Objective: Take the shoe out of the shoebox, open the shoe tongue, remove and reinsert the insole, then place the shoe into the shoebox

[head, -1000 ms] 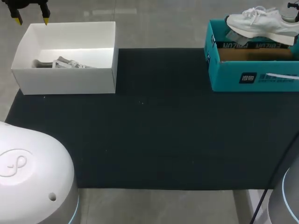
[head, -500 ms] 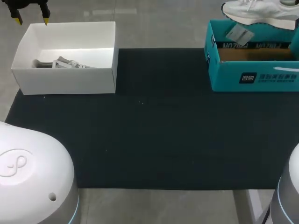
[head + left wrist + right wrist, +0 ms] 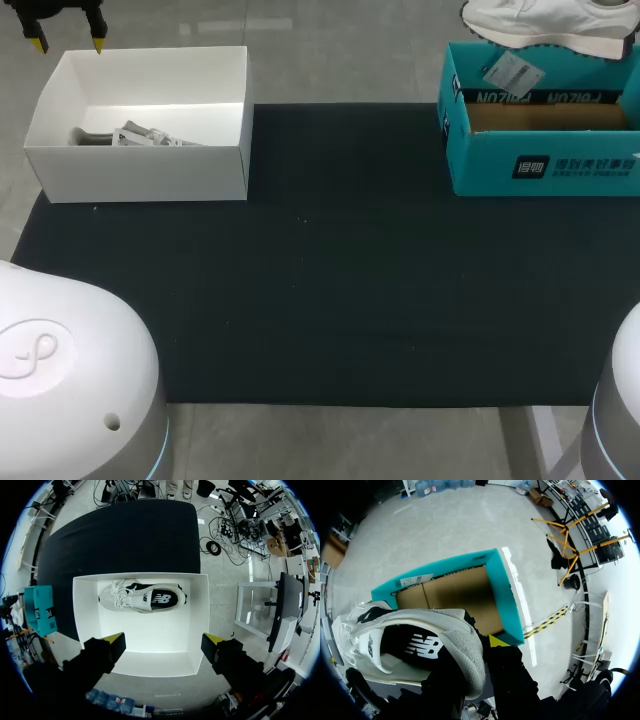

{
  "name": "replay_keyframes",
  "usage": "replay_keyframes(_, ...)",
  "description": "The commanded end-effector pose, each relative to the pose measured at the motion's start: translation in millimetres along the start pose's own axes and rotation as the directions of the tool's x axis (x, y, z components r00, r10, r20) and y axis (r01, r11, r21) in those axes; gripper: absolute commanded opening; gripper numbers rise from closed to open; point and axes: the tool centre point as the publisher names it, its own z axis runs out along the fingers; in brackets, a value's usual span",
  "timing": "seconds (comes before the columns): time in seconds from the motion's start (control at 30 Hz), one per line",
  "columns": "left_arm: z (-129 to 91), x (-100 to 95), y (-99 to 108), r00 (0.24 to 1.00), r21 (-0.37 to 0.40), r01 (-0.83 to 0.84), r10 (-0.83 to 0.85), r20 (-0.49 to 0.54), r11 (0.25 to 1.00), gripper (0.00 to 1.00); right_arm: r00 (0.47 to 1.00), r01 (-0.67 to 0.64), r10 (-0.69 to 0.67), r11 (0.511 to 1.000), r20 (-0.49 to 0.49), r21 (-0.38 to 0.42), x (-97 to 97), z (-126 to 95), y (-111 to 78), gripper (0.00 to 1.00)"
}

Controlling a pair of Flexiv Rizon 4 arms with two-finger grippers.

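Subject: white lace-up trainer with a pale sole (image 3: 545, 22), the shoe of the task.
Position: in the air above the open teal cardboard shoebox (image 3: 545, 150), clear of its rim, toe toward the robot's left. Its upper part is cut off in the head view.
Right fingers (image 3: 507, 667): closed on the heel end of the trainer. One finger lies against the outside of the heel, its yellow tip showing. The other is largely hidden by the shoe.
Left fingers (image 3: 105, 652): spread wide, holding nothing, poised over the far wall of a white open carton (image 3: 140, 165). A second pale trainer (image 3: 142, 597) lies on that carton's floor.
Change: over the last second the trainer went from resting across the shoebox's rear rim to hanging free above it, and drifted toward the robot's left. A grey paper label shows beneath it, stuck to the inside of the box's far wall. The left arm has not moved.
Shoebox interior: bare brown cardboard floor, seen from the right wrist.
Stage: removal judged all but complete. Tongue and insole work not begun.
Next requirement: carry the trainer out over the black mat-covered worktop (image 3: 330, 280) and set it where both arms can reach.
Risk: a heel-only hold may let the toe droop or swing.
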Motion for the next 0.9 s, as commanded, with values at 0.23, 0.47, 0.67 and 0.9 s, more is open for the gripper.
replay_keyframes(0.23, -0.4, 0.1, -0.3, 1.000, 0.000, -0.001, 0.001, -0.002, 1.000, 1.00, 1.000, -0.013, 0.020, 0.962, 0.022, -0.274, 22.8, -30.6, -66.8, 0.00)
replay_keyframes(0.47, -0.4, 0.1, -0.3, 1.000, 0.000, -0.001, 0.001, -0.002, 1.000, 1.00, 0.998, -0.034, 0.047, 0.951, 0.037, -0.306, 48.8, -42.0, -113.7, 0.00)
replay_keyframes(0.67, -0.4, 0.1, -0.3, 1.000, 0.000, -0.001, 0.001, -0.002, 1.000, 1.00, 0.995, -0.064, 0.084, 0.942, 0.047, -0.328, 70.7, -47.8, -153.9, 0.00)
replay_keyframes(0.9, -0.4, 0.1, -0.3, 1.000, 0.000, -0.001, 0.001, -0.002, 1.000, 1.00, 0.992, -0.076, 0.105, 0.935, 0.065, -0.345, 89.6, -52.7, -195.6, 0.00)
